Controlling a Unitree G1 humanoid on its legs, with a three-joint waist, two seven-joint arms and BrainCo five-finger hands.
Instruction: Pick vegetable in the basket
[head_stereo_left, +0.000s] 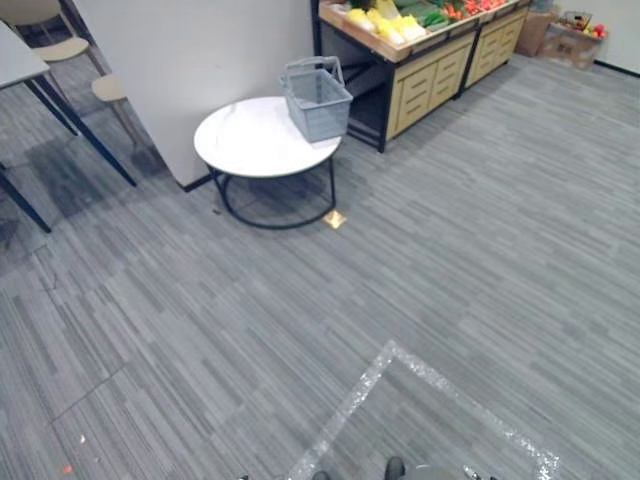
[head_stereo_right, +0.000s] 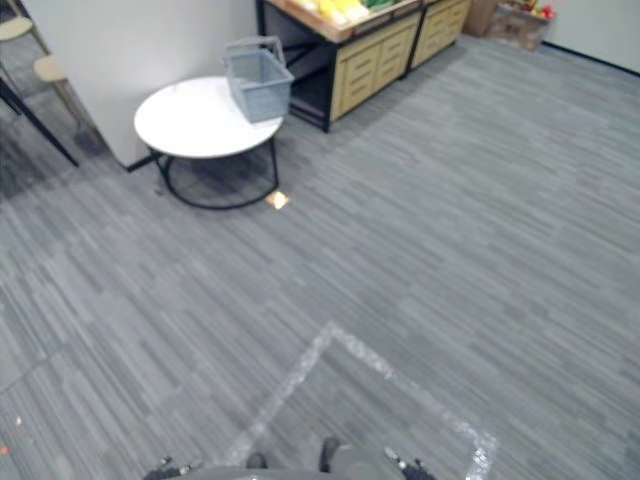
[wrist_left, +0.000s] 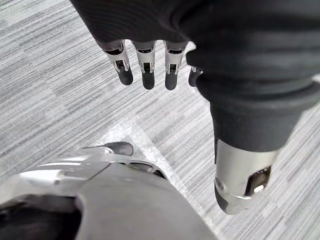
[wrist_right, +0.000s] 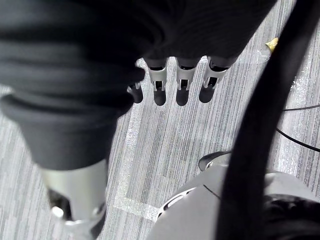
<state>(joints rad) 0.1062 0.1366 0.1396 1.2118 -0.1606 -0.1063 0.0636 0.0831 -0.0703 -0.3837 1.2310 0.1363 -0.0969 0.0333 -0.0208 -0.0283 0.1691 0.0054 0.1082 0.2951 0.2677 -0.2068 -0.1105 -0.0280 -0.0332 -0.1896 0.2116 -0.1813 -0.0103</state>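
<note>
A grey-blue plastic basket (head_stereo_left: 316, 97) stands at the right edge of a round white table (head_stereo_left: 250, 140), its handle up; nothing inside it is visible from here. Yellow, green and red vegetables (head_stereo_left: 400, 20) lie on a wooden shelf stand (head_stereo_left: 430, 65) behind the table, far ahead. My left hand (wrist_left: 147, 62) hangs over the carpet with fingers straight and holds nothing. My right hand (wrist_right: 180, 80) also hangs over the carpet, fingers straight and empty. Both hands are far from the basket and the vegetables.
A white wall panel (head_stereo_left: 190, 60) stands behind the table. A dark-legged table (head_stereo_left: 30, 90) and stools (head_stereo_left: 105, 90) are at the far left. Cardboard boxes (head_stereo_left: 565, 35) sit at the far right. A taped square (head_stereo_left: 430, 400) marks the grey carpet near me.
</note>
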